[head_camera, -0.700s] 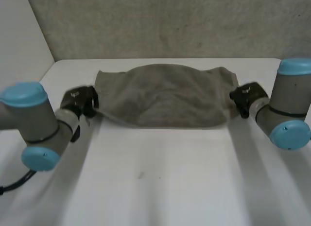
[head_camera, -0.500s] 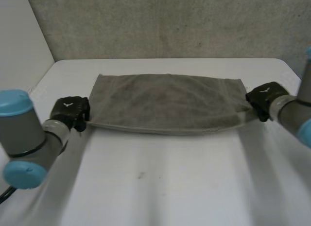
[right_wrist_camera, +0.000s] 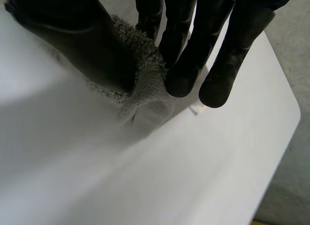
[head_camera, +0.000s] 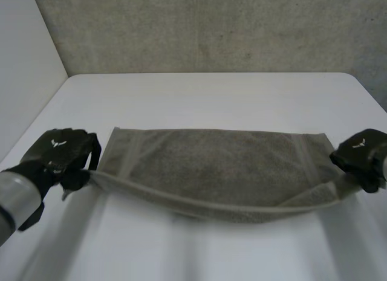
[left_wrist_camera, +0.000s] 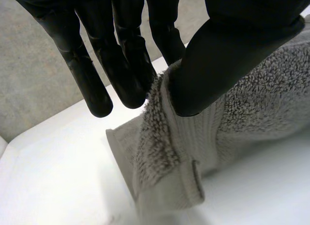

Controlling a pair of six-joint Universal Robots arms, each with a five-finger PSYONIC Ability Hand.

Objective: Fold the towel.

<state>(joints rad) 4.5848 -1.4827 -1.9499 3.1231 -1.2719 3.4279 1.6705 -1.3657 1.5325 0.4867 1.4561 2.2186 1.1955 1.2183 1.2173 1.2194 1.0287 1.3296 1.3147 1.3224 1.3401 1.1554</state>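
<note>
Both near corners of the towel (head_camera: 211,166) are pinched thumb-to-fingers by the left hand (head_camera: 63,151) and right hand (head_camera: 361,155); it has been dragged from far side to mid-bench (head_camera: 199,100) and stretched, ready for folding.

A lab test station: white table (head_camera: 211,93) against rough concrete wall (head_camera: 211,33).

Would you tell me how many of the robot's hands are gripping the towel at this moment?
2. The left hand pinches the towel at the near corner of its left end; the right hand pinches the near corner of its right end.
</note>
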